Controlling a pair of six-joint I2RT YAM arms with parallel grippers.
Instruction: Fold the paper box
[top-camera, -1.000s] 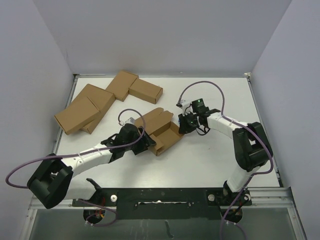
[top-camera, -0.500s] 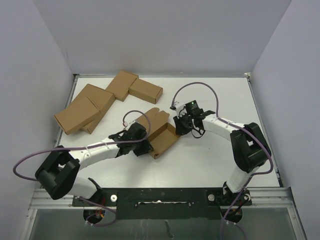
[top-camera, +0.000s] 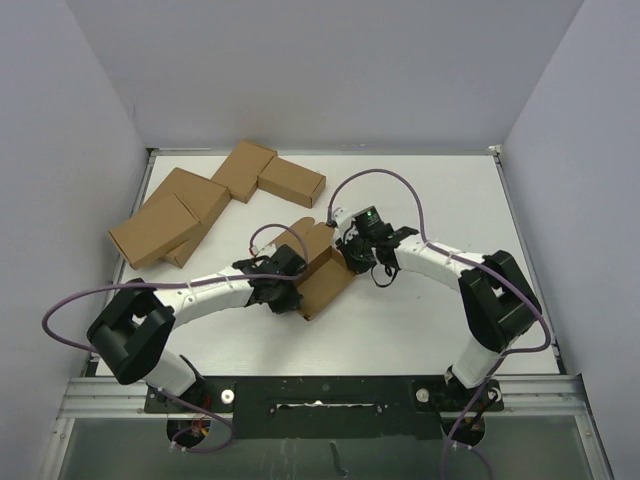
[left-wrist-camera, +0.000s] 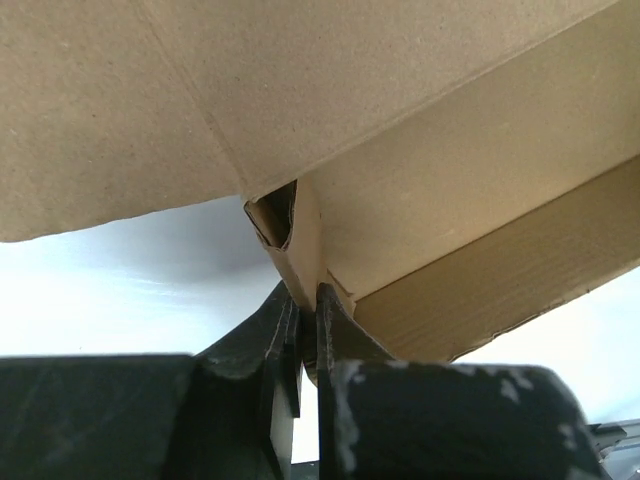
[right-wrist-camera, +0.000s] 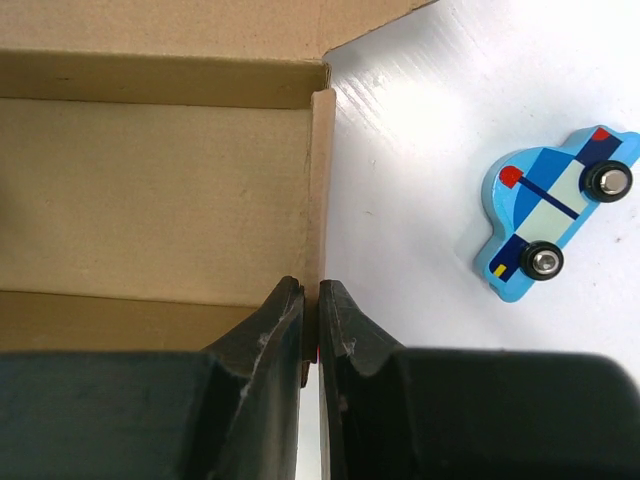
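Note:
The paper box (top-camera: 325, 285) is a brown cardboard carton, half formed, lying open in the middle of the table with its lid flaps pointing to the back. My left gripper (top-camera: 291, 293) is at its near left corner. In the left wrist view my left gripper (left-wrist-camera: 308, 305) is shut on a thin upright wall of the paper box (left-wrist-camera: 450, 200). My right gripper (top-camera: 352, 256) is at the box's right side. In the right wrist view my right gripper (right-wrist-camera: 312, 300) is shut on the end wall of the paper box (right-wrist-camera: 160, 190).
Several other brown cartons (top-camera: 215, 200) lie grouped at the back left of the table. A small blue toy police car (right-wrist-camera: 555, 215) lies on the white table just right of the box in the right wrist view; the top view does not show it.
My left gripper has gone from open to shut on the box's wall as its arm reached further down. The right arm has moved left, and the box has shifted left with it.

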